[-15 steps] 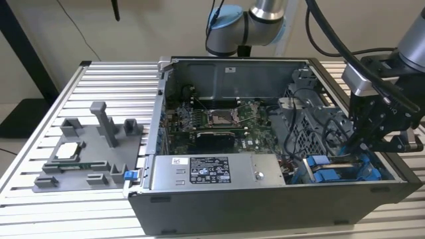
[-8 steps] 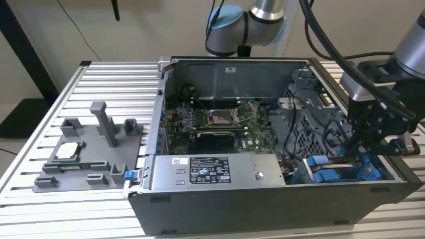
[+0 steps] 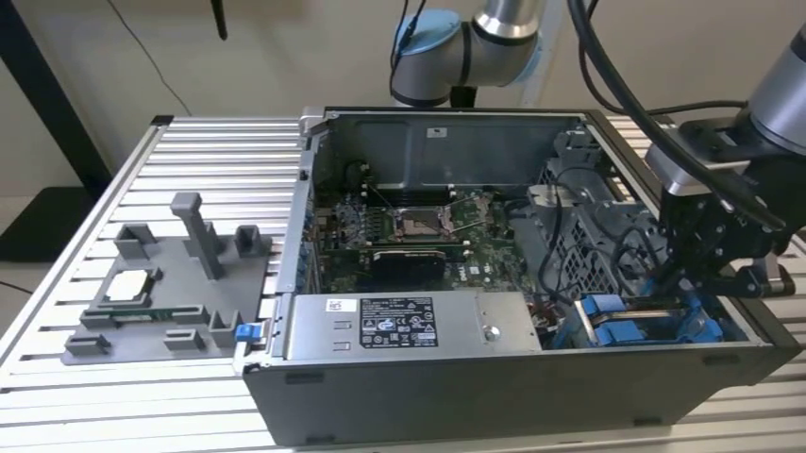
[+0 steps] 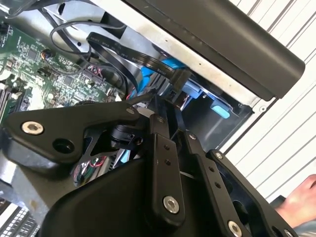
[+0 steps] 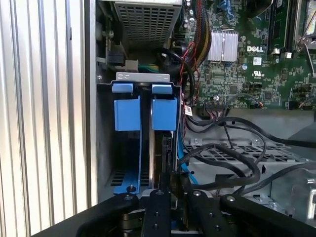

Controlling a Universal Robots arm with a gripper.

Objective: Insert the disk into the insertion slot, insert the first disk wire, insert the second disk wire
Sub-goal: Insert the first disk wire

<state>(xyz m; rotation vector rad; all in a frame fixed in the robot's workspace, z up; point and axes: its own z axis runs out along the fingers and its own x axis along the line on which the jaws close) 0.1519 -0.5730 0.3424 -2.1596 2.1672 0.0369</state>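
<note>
1 gripper (image 3: 686, 300) is hovering over the insertion slot (image 3: 629, 326) in the open computer case (image 3: 504, 396), at the exterior view's right. Its jaws are hidden, so I cannot tell if they are apart. In the first wrist view, the disk (image 5: 159, 153) is standing edge-on in the slot beneath 2 blue tabs (image 5: 127, 112). In the second wrist view, 1 hand (image 4: 301, 202) is showing, cut off.

black cables (image 5: 253, 167) crowding the insertion slot (image 5: 127, 113), case wall (image 5: 91, 98) close alongside
</note>
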